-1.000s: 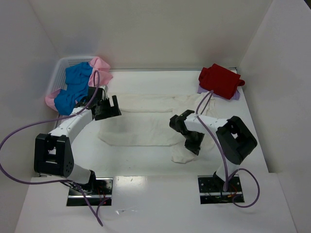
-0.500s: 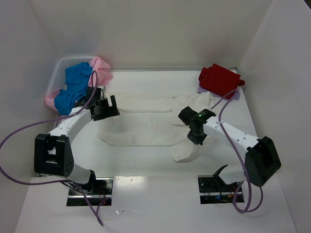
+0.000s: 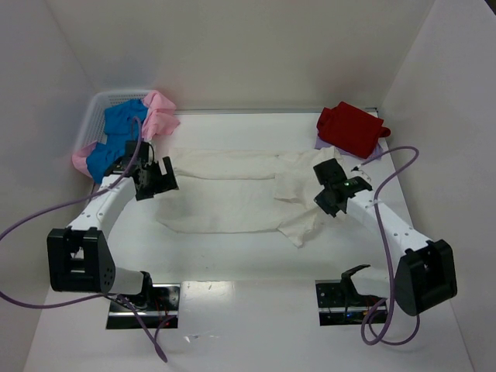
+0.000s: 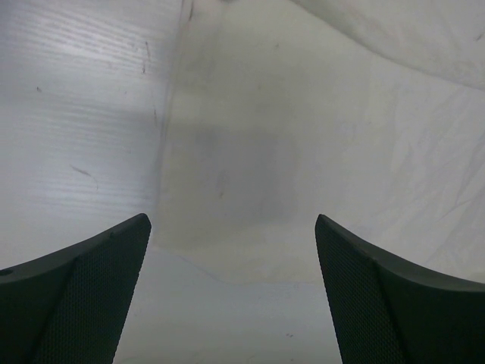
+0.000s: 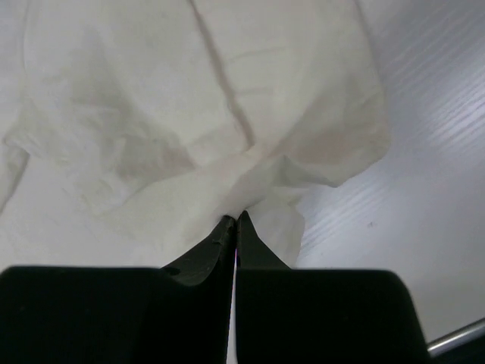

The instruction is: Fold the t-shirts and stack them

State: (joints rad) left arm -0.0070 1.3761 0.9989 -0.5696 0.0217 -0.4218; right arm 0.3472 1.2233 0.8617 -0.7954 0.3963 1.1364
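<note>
Top view: my right claw [image 3: 332, 191] is pinched tight on the right end of the cream-white t-shirt [image 3: 225, 203]. The shirt lies spread across the middle of the counter [image 3: 232, 267], and that end is bunched and turned in toward the centre. To fold it well, I'd carry the end leftward, low and level, so the edge lands square. My left claw [image 3: 155, 179] hangs wide apart and empty at the shirt's left edge; I judge it should pin that side. The red t-shirt [image 3: 350, 128] sits folded on the lavender one [image 3: 377, 153] at the far right. The blue t-shirt [image 3: 116, 139] and pink t-shirt [image 3: 161, 112] lie in the basket [image 3: 97, 105].

Left wrist view: the fingers are spread with nothing between them, and bare counter and wrinkled cream cloth lie below.

Right wrist view: the fingers meet on a pinch of cloth. It looks thin, limp and creased, with faint tan stains, so I expect it to sag.
</note>
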